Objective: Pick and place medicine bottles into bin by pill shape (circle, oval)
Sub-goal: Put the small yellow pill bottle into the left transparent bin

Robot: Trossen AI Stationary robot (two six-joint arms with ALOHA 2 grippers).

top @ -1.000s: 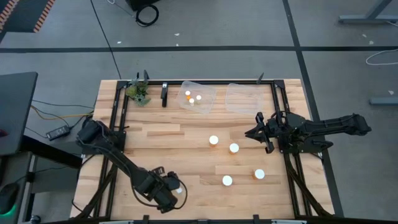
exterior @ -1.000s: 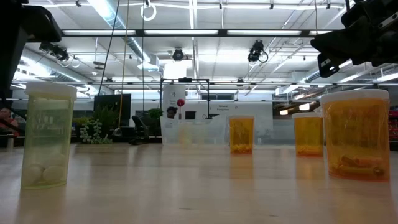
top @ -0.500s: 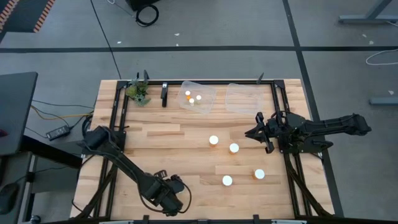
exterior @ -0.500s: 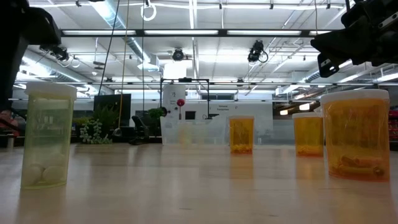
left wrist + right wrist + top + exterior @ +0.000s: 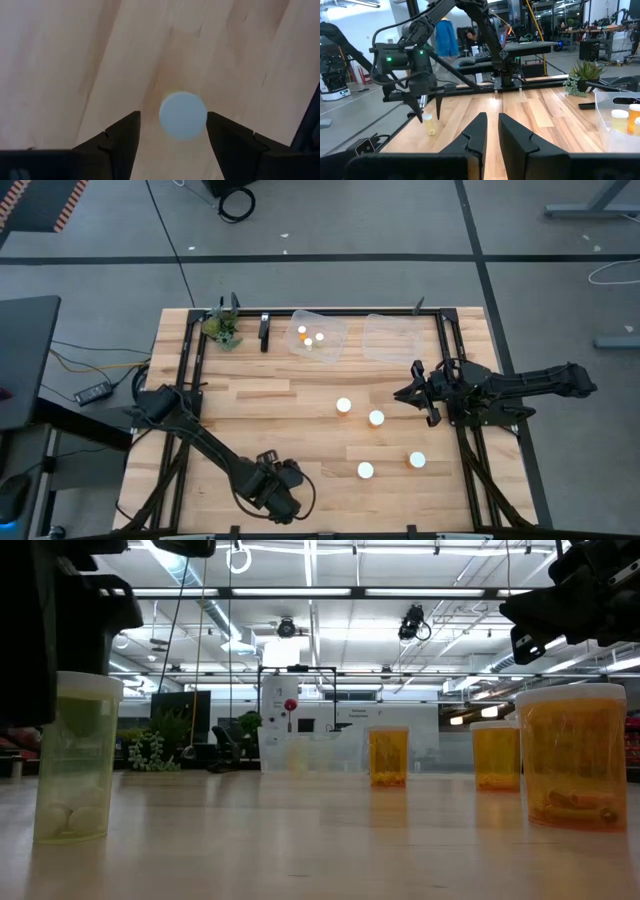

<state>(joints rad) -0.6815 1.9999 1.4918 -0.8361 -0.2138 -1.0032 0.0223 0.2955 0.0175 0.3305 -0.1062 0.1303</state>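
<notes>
Your left gripper (image 5: 172, 131) hangs at the bench's (image 5: 260, 410) seven o'clock corner, jaws released either side of a white-capped bottle (image 5: 183, 115); your right gripper (image 5: 405, 393), at three o'clock, is clenched empty

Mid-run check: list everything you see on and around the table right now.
loose bottles: four, amber with white caps, table's centre-right
front bottle: one, pale, white cap, front-left, under the left arm
binned bottles: three, white caps, in left bin
left bin: one, clear, back edge
right bin: one, clear, beside it, no bottles visible
plant: one, green, back-left
black object: one, between plant and left bin
table: one, light wood
left end effector: open, straddling the front bottle's cap
right end effector: shut, hovers at the right side
</notes>
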